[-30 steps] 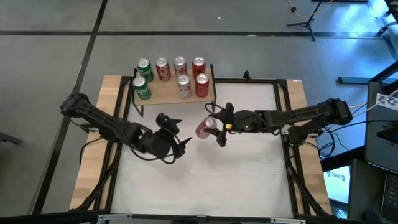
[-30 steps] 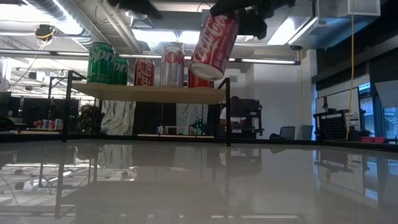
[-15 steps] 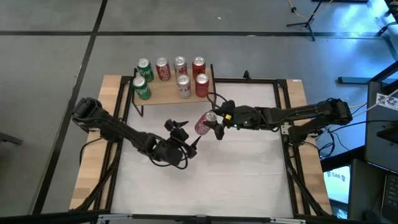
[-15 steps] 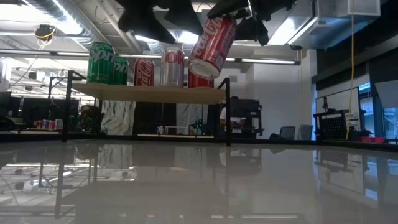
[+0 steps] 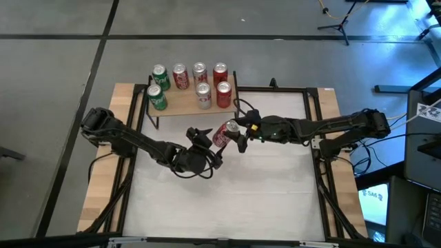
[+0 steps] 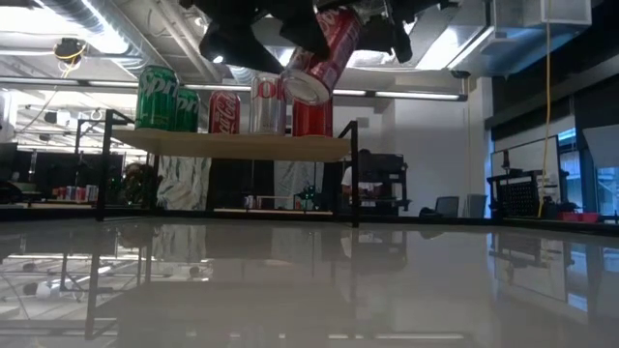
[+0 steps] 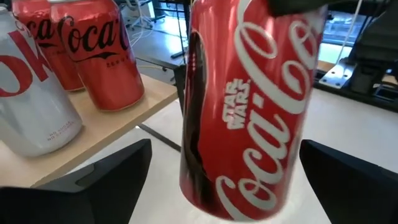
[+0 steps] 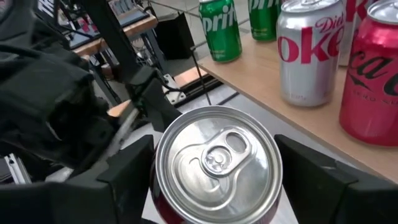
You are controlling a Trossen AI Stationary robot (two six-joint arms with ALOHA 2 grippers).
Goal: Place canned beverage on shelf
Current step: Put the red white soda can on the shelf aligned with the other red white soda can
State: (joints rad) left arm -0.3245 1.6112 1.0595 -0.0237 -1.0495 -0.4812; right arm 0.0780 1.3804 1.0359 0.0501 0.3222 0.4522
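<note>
A red Coca-Cola can [image 5: 222, 133] hangs tilted above the white table, in front of the shelf [image 5: 180, 103], with my right gripper [image 5: 233, 135] shut on it. The shelf is a light-wood board on black legs [image 6: 242, 145] that bears several upright cans: green Sprite, red Coca-Cola and silver Diet Coke. My left gripper [image 5: 209, 145] is open and has come up to the can from the table's left. Its fingers [image 7: 112, 180] stand on either side of the can's lower half [image 7: 249, 124], and I see no touch. My right gripper pinches the can by its top end [image 8: 159, 169], one finger [image 8: 127, 180] on each side of the wall just below the rim. The fingers come nearly level from the table's right and lie along the can. The can is lifted clear and tilted, its bottom end [image 6: 306, 87] down and toward the left.
The shelf stands at the table's far left, close behind the held can. Wooden strips and black rails [image 5: 324, 200] run along both sides of the table. The near half of the white tabletop [image 5: 227, 200] bears nothing.
My left gripper has come down and toward the table's right and far side, up to the can, turning as it went and staying open. My right gripper has rolled, so the can has tipped further, its bottom end swinging left toward my left gripper.
</note>
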